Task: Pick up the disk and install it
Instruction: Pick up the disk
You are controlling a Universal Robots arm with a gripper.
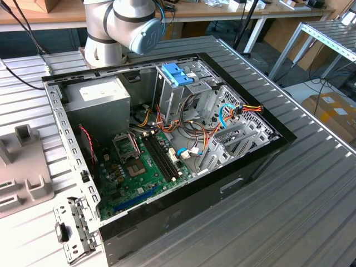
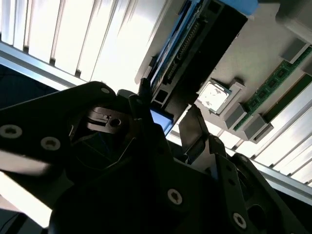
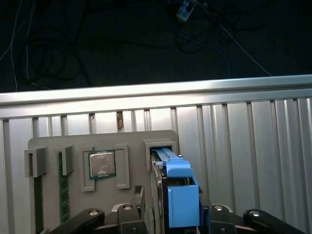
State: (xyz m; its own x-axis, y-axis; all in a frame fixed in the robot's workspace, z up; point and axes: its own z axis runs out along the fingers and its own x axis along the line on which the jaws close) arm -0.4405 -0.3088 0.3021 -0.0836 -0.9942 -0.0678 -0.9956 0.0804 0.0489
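The disk (image 3: pixel 178 200), dark grey in a light-blue carrier with a brighter blue end tab, stands on edge in a slot of a grey holder (image 3: pixel 73 141). My gripper (image 3: pixel 170 195) straddles its blue end, one finger on each side. A thin gap shows between the fingers (image 3: pixel 138 197) and the disk, so the gripper reads as open. In the second wrist view the disk's dark body (image 2: pixel 204 44) runs away from the gripper (image 2: pixel 168 109), its blue end between the fingertips. The open computer case (image 1: pixel 167 222) lies on the ribbed metal table in the exterior view.
The holder also carries a processor chip (image 3: pixel 101 163) and a green memory stick (image 3: pixel 62 195). Inside the case are a motherboard (image 1: pixel 139 167), a power supply (image 1: pixel 100 97), loose cables, and a tall metal cage topped by a blue latch (image 1: pixel 178 72). The arm's base (image 1: pixel 105 39) stands behind the case.
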